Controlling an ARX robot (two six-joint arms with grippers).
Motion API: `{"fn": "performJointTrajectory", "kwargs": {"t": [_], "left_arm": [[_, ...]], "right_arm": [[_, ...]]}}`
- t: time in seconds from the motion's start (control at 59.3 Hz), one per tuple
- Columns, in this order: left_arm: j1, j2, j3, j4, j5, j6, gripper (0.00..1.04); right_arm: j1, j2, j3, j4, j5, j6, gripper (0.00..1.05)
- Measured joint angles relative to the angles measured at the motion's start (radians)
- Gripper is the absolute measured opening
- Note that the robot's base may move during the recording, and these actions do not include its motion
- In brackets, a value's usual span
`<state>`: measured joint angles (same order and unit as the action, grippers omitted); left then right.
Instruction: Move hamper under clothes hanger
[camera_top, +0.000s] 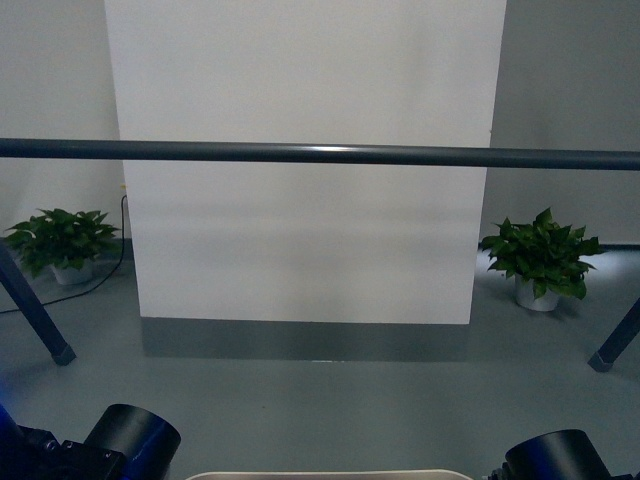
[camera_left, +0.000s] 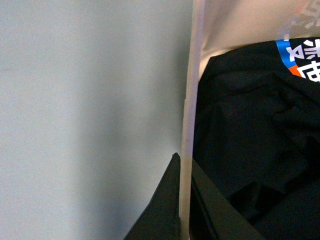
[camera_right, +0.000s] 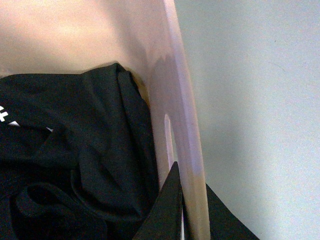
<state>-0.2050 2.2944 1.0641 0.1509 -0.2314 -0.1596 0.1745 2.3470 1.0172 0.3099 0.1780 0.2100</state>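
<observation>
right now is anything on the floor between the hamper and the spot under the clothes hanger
Nothing visible does: the floor between the hamper and the clothes hanger is bare. Its legs stand off to either side.

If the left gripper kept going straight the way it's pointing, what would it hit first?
The hamper rim, which the left gripper straddles; then, probably, its inner finger meets the black shirt.
</observation>
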Motion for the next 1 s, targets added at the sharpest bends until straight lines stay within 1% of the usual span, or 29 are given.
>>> {"fn": "performJointTrajectory", "kwargs": {"t": [0.051, 0.084, 0.169, 0.219, 0.236, 0.287, 0.304, 0.354, 0.456, 0.523, 0.607, 0.624, 0.658, 0.726, 0.844, 0.996], "left_arm": [[0.000, 0.001, 0.000, -0.002, 0.010, -0.003, 0.05], [0.000, 0.002, 0.000, -0.008, 0.012, -0.001, 0.11], [0.004, 0.002, 0.001, -0.012, 0.010, -0.016, 0.28], [0.008, 0.002, 0.002, -0.003, 0.005, -0.021, 0.34], [0.010, 0.002, 0.002, 0.004, 0.002, -0.027, 0.37], [0.014, 0.002, 0.004, 0.015, -0.006, -0.033, 0.43], [0.016, 0.000, 0.004, 0.023, -0.012, -0.035, 0.46], [0.019, -0.003, 0.004, 0.035, -0.024, -0.035, 0.52], [0.031, -0.028, 0.004, 0.056, -0.036, -0.049, 0.68], [0.039, -0.068, 0.004, 0.079, -0.074, -0.037, 0.82], [0.048, -0.125, 0.006, 0.097, -0.080, -0.035, 0.98], [0.049, -0.137, 0.009, 0.099, -0.080, -0.035, 1.00], [0.050, -0.161, 0.017, 0.099, -0.079, -0.043, 0.98], [0.050, -0.197, 0.037, 0.091, -0.079, -0.058, 0.98], [0.044, -0.236, 0.059, 0.077, -0.072, -0.088, 0.98], [0.026, -0.255, 0.071, 0.079, -0.072, -0.084, 0.98]], "right_arm": [[0.001, 0.000, 0.002, -0.003, -0.003, -0.004, 0.02], [0.001, 0.001, 0.002, -0.005, -0.002, -0.009, 0.03], [0.004, 0.003, 0.005, -0.005, 0.021, -0.014, 0.21], [0.004, 0.003, 0.005, -0.002, 0.025, -0.014, 0.26], [0.003, 0.003, 0.005, 0.002, 0.028, -0.014, 0.30], [0.003, 0.003, 0.005, 0.005, 0.035, -0.014, 0.35], [0.003, 0.003, 0.005, 0.008, 0.040, -0.014, 0.38], [0.002, 0.002, 0.005, 0.009, 0.047, -0.012, 0.44], [-0.007, -0.011, 0.004, 0.016, 0.052, 0.006, 0.60], [-0.018, -0.053, -0.002, 0.041, 0.057, 0.031, 0.74], [-0.026, -0.127, -0.007, 0.068, 0.066, 0.051, 0.90], [-0.028, -0.144, -0.007, 0.072, 0.067, 0.055, 0.93], [-0.031, -0.178, -0.007, 0.082, 0.067, 0.066, 0.99], [-0.034, -0.231, -0.007, 0.093, 0.067, 0.086, 0.96], [-0.034, -0.291, -0.007, 0.109, 0.069, 0.121, 0.97], [-0.034, -0.318, -0.006, 0.146, 0.108, 0.147, 0.97]]}}
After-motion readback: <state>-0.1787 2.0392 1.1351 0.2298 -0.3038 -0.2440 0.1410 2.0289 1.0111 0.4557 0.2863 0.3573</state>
